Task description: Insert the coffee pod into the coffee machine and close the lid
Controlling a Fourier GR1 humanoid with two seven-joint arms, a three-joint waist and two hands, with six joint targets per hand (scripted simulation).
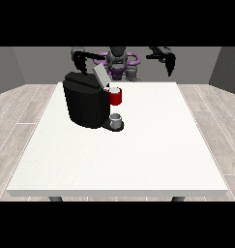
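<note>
Item: both hands raised at the worktop's far edge, pod not held.
My hand at the view's left (80, 60) and hand at the view's right (169, 61): finger state indiscernible. Coffee machine (85, 104), lid (100, 76) up. Grey thing (116, 119) at its base, perhaps a cup. Risk: brushing the lid shut prematurely.

Dark grey robot (118, 60), purple torso bands, black arms, black hands

Robot torso (118, 65) partly hidden behind coffee machine (85, 101) lid. Bench (138, 155) legs mostly hidden. Finger pose of both robot hands too small to be told.
</note>
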